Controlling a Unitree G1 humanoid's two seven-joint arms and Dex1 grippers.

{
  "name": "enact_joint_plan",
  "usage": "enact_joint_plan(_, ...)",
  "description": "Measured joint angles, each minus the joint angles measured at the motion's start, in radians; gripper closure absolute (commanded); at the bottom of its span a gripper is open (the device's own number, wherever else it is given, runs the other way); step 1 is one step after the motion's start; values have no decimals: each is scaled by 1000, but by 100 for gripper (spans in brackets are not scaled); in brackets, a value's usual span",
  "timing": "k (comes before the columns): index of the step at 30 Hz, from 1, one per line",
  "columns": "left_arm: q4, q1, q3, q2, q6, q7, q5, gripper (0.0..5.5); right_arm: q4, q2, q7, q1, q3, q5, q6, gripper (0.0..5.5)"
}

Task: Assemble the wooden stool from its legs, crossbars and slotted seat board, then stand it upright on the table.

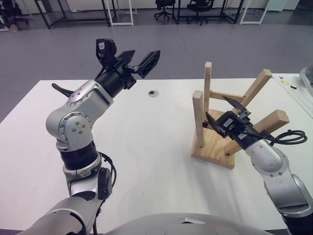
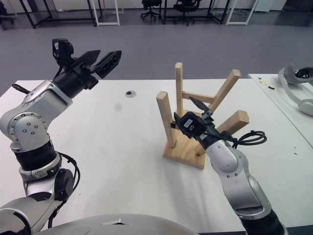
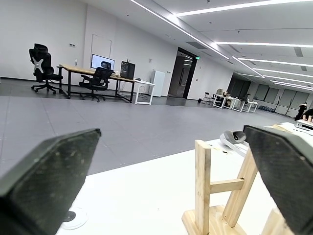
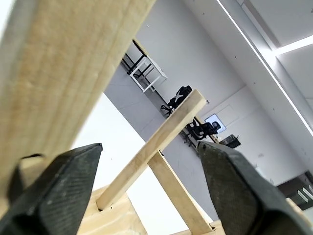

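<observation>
The wooden stool [image 1: 212, 148] lies upside down at the table's right, seat board flat on the top, legs [image 1: 197, 117] splayed upward. A crossbar [image 1: 226, 96] joins the two far legs. My right gripper [image 1: 221, 110] is open among the legs, well above the seat board and in front of the crossbar, holding nothing. The right wrist view has a leg [image 4: 73, 73] close beside one finger [image 4: 54, 186] and the crossbar [image 4: 151, 142] between the jaws, farther off. My left gripper [image 1: 145, 54] is raised high over the table's far left, open and empty, pointing out over the far edge.
A small round grommet [image 1: 153, 93] sits in the white table [image 1: 146, 147] near its far edge. A dark cable [image 1: 289, 137] loops off my right wrist. A white headset [image 2: 297, 84] lies on the neighbouring table at right. Desks and chairs stand in the room behind.
</observation>
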Motion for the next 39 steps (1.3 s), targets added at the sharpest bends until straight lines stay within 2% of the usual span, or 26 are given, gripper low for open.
enact_joint_plan(5, 27, 0, -41, 11, -34, -8, 9, 12, -50, 118, -6, -187, -62, 72, 135, 187)
enact_joint_plan(10, 83, -85, -117, 19, -150, -63, 45, 12, -75, 191, 4, -543, -201, 221, 405, 187)
enact_joint_plan(13, 128, -205, -120, -146, -214, -4, -14, 12, -17, 249, -26, -717, -289, 291, 493, 187)
enact_joint_plan(16, 224, -252, -136, -324, -280, 90, -79, 12, 45, 269, -52, -775, -380, 340, 535, 187)
enact_joint_plan(17, 262, -254, -159, -326, -294, 105, -82, 12, 63, 270, -61, -786, -404, 349, 541, 187)
enact_joint_plan(23, 421, -254, -228, -326, -394, 178, -79, 12, 169, 178, -63, -824, -514, 370, 522, 187)
enact_joint_plan(25, 437, -253, -289, -327, -410, 177, -77, 12, 186, 157, -63, -816, -541, 370, 512, 187)
enact_joint_plan(28, 439, -250, -445, -327, -425, 144, -44, 12, 197, 144, -60, -783, -566, 374, 482, 187)
enact_joint_plan(30, 439, -248, -501, -327, -467, 129, -27, 12, 197, 166, -30, -744, -534, 409, 465, 187)
enact_joint_plan(33, 414, -246, -490, -326, -545, 115, 21, 12, 244, 187, 36, -694, -430, 447, 389, 187)
enact_joint_plan(35, 384, -246, -458, -320, -582, 102, 61, 12, 370, 96, 57, -714, -434, 408, 268, 187)
enact_joint_plan(38, 331, -233, -391, -262, -598, 99, 102, 12, 717, -142, 40, -763, -484, 283, 13, 187)
enact_joint_plan(39, 316, -222, -374, -242, -600, 100, 114, 12, 796, -187, 31, -762, -492, 255, -37, 187)
